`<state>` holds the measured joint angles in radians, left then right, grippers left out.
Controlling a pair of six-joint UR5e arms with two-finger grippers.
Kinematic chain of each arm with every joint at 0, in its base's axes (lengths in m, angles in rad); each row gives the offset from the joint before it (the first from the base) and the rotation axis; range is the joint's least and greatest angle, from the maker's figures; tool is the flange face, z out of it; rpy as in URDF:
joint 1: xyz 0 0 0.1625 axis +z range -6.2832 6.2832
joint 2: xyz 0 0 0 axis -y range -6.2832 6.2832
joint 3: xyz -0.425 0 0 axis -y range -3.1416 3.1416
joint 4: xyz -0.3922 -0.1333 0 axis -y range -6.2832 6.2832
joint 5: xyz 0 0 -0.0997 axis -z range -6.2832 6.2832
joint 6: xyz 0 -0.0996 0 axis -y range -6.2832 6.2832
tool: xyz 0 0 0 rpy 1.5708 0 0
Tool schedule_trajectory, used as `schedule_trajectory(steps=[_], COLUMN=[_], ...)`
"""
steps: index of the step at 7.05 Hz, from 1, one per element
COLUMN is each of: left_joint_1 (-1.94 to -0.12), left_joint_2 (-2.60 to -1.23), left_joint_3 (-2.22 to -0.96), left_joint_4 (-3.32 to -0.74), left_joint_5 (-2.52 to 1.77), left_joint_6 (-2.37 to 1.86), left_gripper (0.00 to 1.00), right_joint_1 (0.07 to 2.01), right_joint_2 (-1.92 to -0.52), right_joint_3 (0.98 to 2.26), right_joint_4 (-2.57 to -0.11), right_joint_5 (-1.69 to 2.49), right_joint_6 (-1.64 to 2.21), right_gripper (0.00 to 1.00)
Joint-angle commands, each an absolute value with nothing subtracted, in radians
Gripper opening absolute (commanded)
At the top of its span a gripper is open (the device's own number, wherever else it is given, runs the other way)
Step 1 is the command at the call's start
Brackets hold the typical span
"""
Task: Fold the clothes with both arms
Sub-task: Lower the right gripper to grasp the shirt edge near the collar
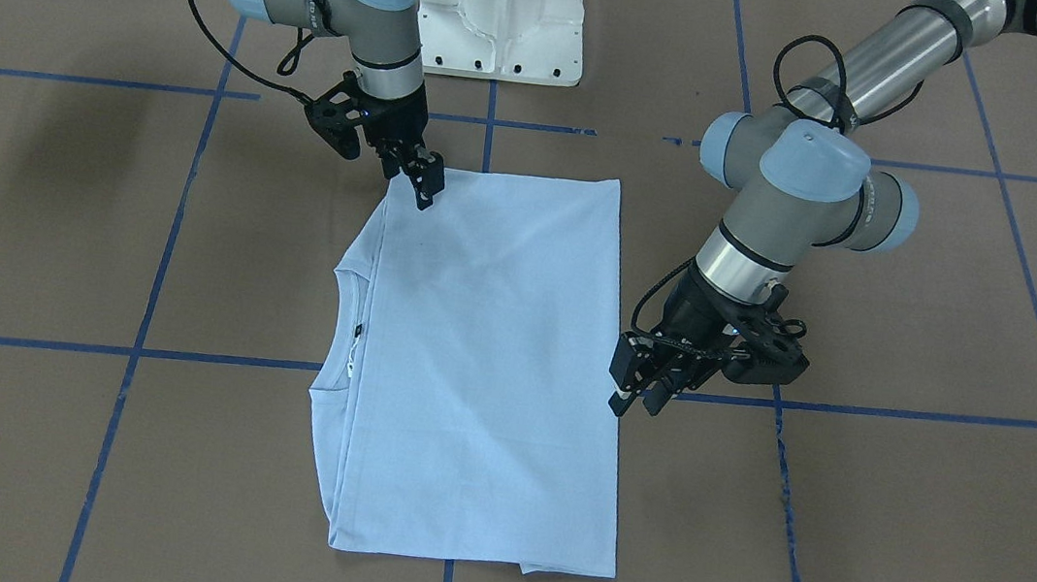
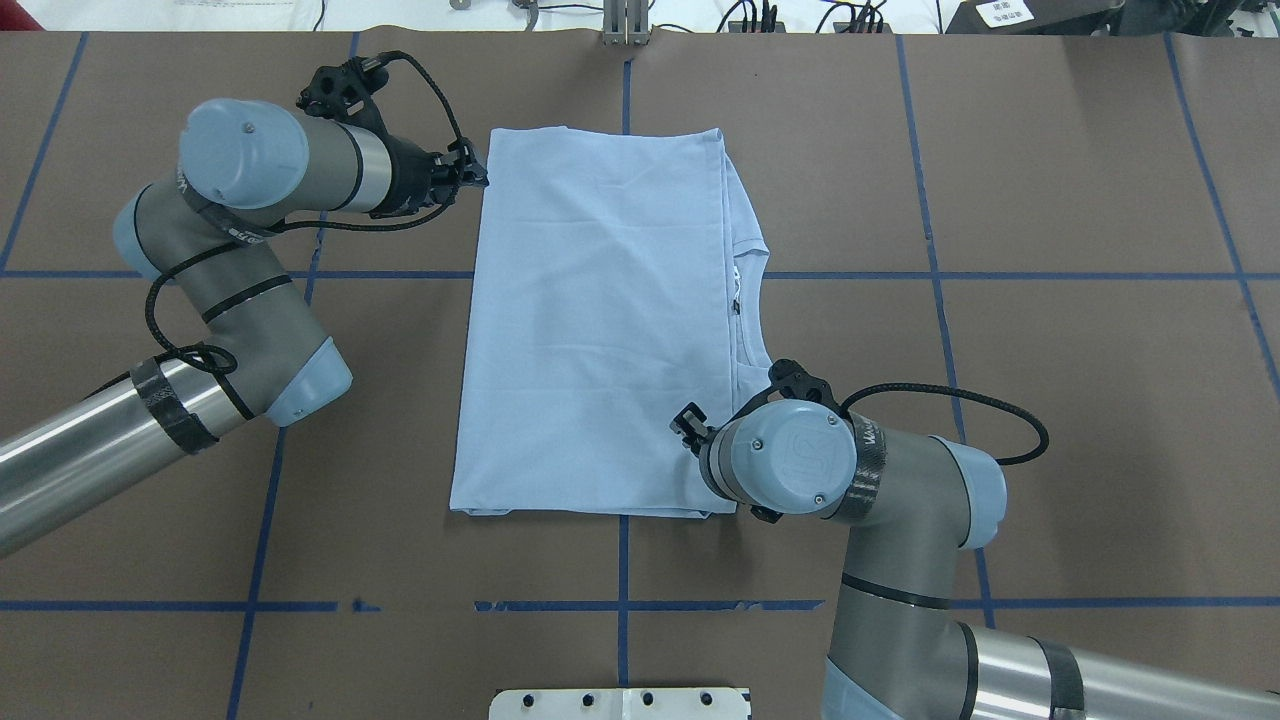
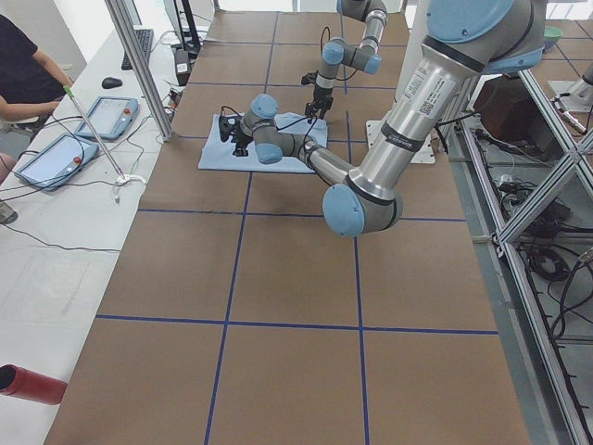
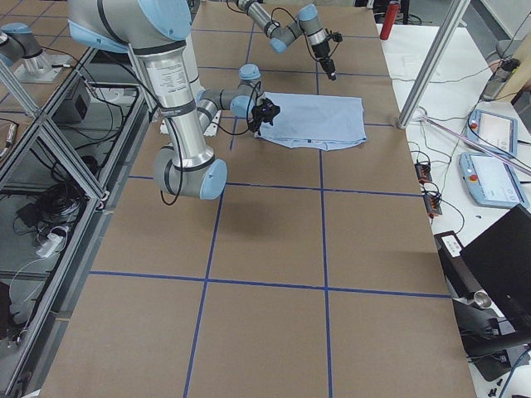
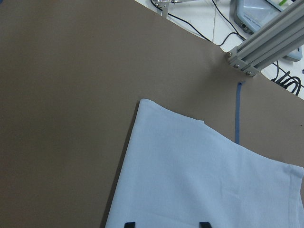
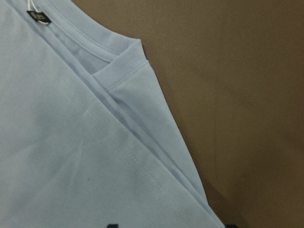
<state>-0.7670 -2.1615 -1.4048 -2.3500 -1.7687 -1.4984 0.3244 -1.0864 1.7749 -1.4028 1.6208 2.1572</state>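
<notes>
Your table (image 2: 1050, 400) carries the pale-blue T-shirt (image 2: 600, 330), folded flat into a rectangle. The right gripper (image 1: 424, 192) hangs at the T-shirt's collar-side corner nearest the robot, and the left gripper (image 1: 636, 402) at its hem edge. Both gape wide, gripping nothing.

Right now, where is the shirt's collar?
Overhead view: the collar sits midway along the folded T-shirt's right edge, just beyond the right gripper.

Left arm (image 2: 240, 330), right arm (image 2: 900, 490) flank T-shirt (image 2: 600, 320); table (image 2: 1100, 400) beyond open.
</notes>
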Motion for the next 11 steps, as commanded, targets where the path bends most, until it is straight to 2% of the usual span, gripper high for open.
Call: schedule_trajectory(steps=[1,3,4,5,7,8,9,11], left_joint_1=[-0.767,-0.767,-0.767,-0.767,-0.767,-0.767,-0.767,-0.767], left_joint_2=[-2.161,-2.158,-2.161,-2.158,-2.158,-2.158,-2.158,-2.157], left_joint_3=[-1.405,-1.405,-1.405,-1.405,-1.405,-1.405,-1.405,-1.405], left_joint_4=[-2.350,-2.350,-2.350,-2.350,-2.350,-2.350,-2.350,-2.350], left_joint_5=[-1.769,-1.769,-1.769,-1.769,-1.769,-1.769,-1.769,-1.769], left_joint_6=[-1.497,-1.497,-1.499,-1.499,-1.497,-1.499,-1.499,-1.499], left_gripper=[0.54,0.54,0.54,0.54,0.54,0.54,0.54,0.54], right_joint_1=[0.322,0.321,0.318,0.316,0.314,0.311,0.311,0.311], right_joint_2=[-1.085,-1.088,-1.088,-1.089,-1.091,-1.092,-1.094,-1.091], right_joint_3=[1.770,1.769,1.769,1.769,1.769,1.767,1.767,1.770], right_joint_4=[-1.404,-1.405,-1.405,-1.405,-1.405,-1.405,-1.404,-1.402], right_joint_5=[1.624,1.626,1.626,1.626,1.626,1.626,1.626,1.628], right_joint_6=[2.157,2.155,2.157,2.157,2.158,2.161,2.158,2.151], right_gripper=[0.79,0.79,0.75,0.64,0.49,0.28,0.00,0.00])
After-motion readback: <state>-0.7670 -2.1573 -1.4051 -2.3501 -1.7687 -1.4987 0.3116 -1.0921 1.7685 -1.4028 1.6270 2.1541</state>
